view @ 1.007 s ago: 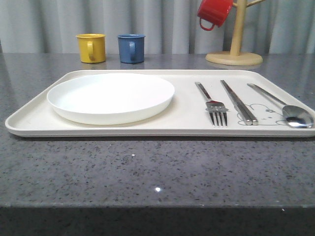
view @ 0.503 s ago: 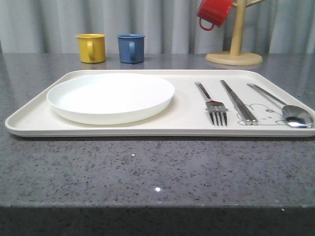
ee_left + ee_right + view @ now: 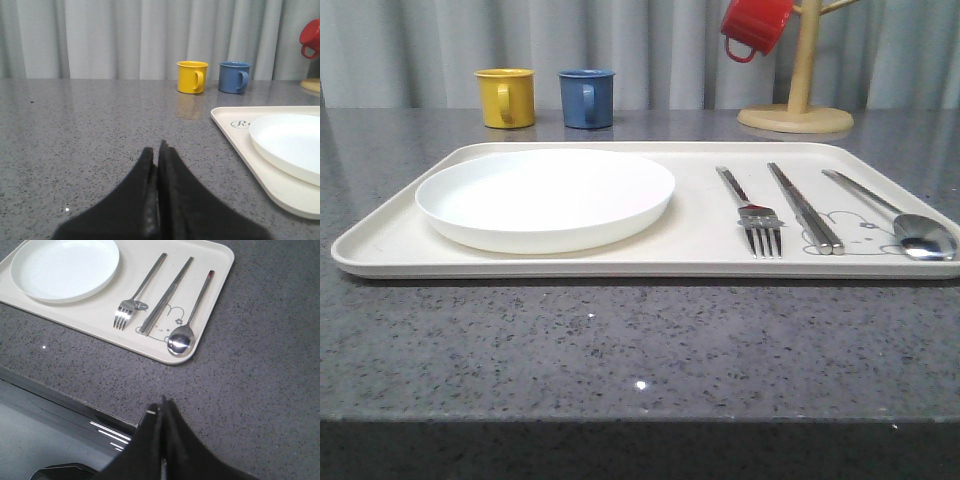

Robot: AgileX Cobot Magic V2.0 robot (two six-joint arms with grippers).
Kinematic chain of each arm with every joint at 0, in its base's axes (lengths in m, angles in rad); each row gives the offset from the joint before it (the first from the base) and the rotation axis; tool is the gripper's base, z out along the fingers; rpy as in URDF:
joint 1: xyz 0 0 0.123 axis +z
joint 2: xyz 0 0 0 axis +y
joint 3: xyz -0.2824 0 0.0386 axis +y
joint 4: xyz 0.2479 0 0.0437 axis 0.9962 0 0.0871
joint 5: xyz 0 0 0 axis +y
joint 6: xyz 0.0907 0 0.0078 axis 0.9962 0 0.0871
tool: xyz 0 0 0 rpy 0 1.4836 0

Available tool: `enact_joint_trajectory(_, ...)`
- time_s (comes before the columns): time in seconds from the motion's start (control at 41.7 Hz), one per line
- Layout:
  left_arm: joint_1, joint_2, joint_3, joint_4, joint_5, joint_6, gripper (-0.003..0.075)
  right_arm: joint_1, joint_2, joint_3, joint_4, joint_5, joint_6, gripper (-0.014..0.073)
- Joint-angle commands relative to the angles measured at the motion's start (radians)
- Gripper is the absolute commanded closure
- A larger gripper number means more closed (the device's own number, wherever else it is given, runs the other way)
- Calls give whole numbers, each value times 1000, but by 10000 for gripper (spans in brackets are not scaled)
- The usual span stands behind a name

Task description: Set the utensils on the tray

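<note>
Nothing's budged in the last second, so you look done: silver fork, flat metal chopsticks and long spoon lie right of the white plate on the cream tray (both grippers clenched, empty).

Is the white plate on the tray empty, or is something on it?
Empty. The plate shows a bare white surface, and the fork, chopsticks and spoon lie beside it on the tray.
</note>
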Motion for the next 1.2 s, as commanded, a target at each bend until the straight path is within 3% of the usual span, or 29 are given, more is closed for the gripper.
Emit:
enact_joint_trajectory(0.0,2,-22,19,-7,-83,-5,740,-1,11,-20,9,-58,1,661)
enact_joint_trajectory(0.551,2,-22,19,-7,-83,-5,740,-1,11,-20,9,-58,1,661)
enact_joint_trajectory(0.647,2,-22,19,-7,-83,-5,740,-6,-9,-13,-42,-85,0,661)
enact_joint_trajectory(0.791,2,-22,19,-7,-83,-5,740,-81,-81,115,-75,-324,0,661)
enact_joint_trajectory(0.911,2,-22,19,-7,-83,-5,740,-138,-183,306,-77,-585,0,661)
enact_joint_trajectory(1.174,2,-22,19,-7,-83,-5,740,-213,-355,698,-87,-976,0,661)
